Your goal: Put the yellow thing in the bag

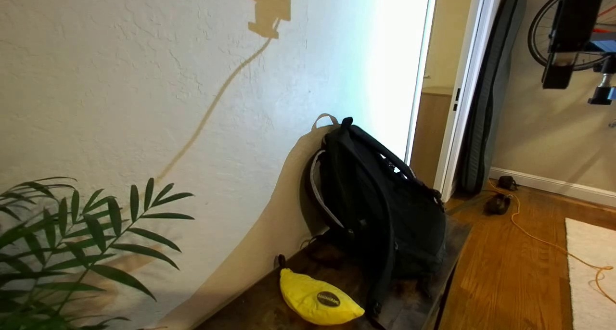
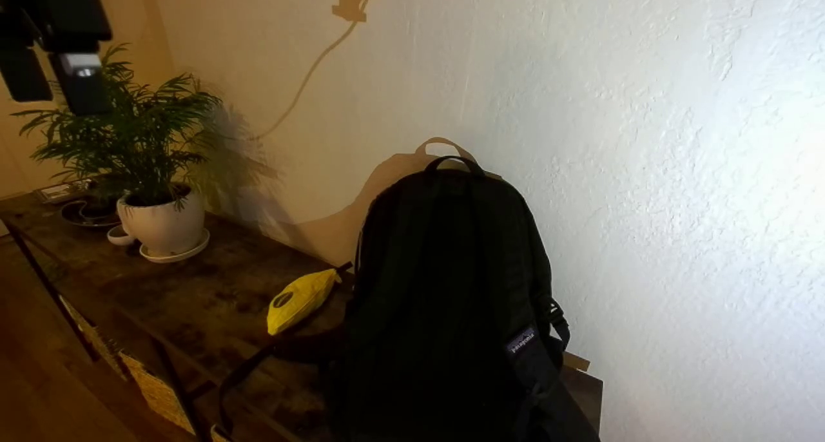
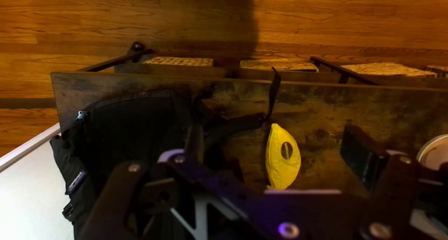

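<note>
In the wrist view, the gripper (image 3: 279,147) has its jaws spread apart, while the pouch (image 3: 284,159) lies on the table (image 3: 402,112) at 3 o'clock from the bag (image 3: 134,128), just beside a dark strap (image 3: 243,124).

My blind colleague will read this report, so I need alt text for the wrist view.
A yellow banana-shaped pouch lies on a dark wooden tabletop, seen between the spread fingers of the open gripper. A black backpack fills much of the left, a strap stretching toward the pouch; wooden floor runs across the top.
</note>
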`<action>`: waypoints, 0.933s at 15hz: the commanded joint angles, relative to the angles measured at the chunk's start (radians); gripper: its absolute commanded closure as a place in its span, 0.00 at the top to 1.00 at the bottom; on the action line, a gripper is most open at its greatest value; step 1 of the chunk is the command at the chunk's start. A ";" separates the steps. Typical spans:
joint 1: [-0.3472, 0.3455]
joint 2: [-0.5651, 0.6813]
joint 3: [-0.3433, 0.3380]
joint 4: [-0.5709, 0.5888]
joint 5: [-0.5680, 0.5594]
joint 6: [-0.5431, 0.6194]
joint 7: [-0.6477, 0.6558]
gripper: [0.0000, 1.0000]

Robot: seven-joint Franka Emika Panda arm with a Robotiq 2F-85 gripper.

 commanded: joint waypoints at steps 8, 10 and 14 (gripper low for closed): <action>-0.013 0.215 0.027 -0.008 0.017 0.286 0.128 1.00; -0.008 0.270 0.029 -0.002 0.019 0.342 0.130 1.00; -0.006 0.306 0.031 0.002 0.005 0.379 0.113 1.00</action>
